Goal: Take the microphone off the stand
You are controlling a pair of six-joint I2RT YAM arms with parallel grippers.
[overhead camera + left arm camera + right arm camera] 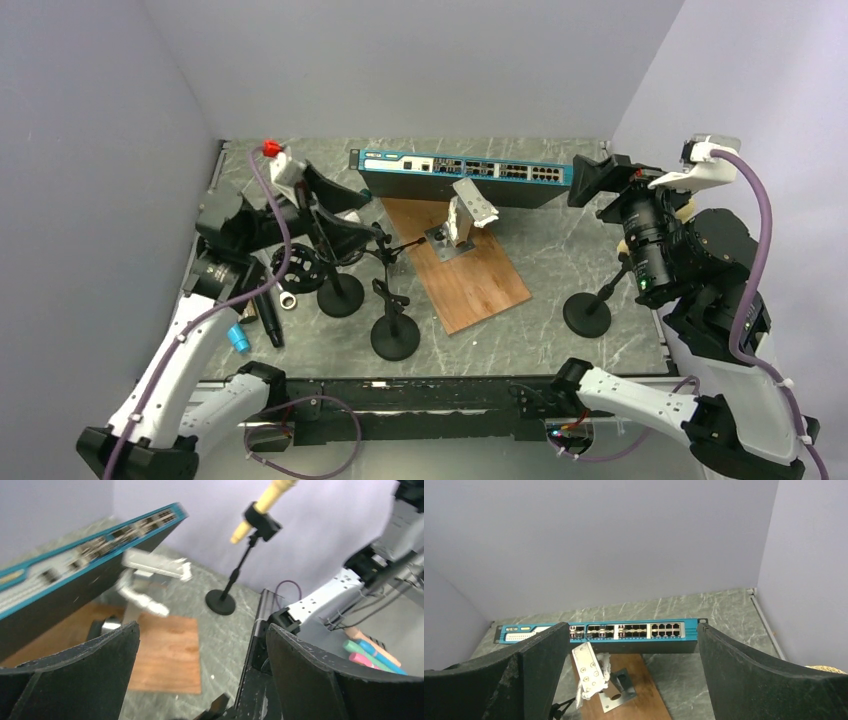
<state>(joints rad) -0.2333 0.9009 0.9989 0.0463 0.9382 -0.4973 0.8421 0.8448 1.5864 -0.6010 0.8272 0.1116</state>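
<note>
Left gripper (202, 627), microphone (274, 490) well beyond

table (560, 255): veined stone look, matt | board (470, 285): smooth wood | bracket (470, 212): pale metal | stand (587, 315): matt black

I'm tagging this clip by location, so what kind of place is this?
Probably a robotics test cell: plain grey walls box in a marble-patterned table, holding unrelated props, a blue network switch and a microphone stand.
</note>
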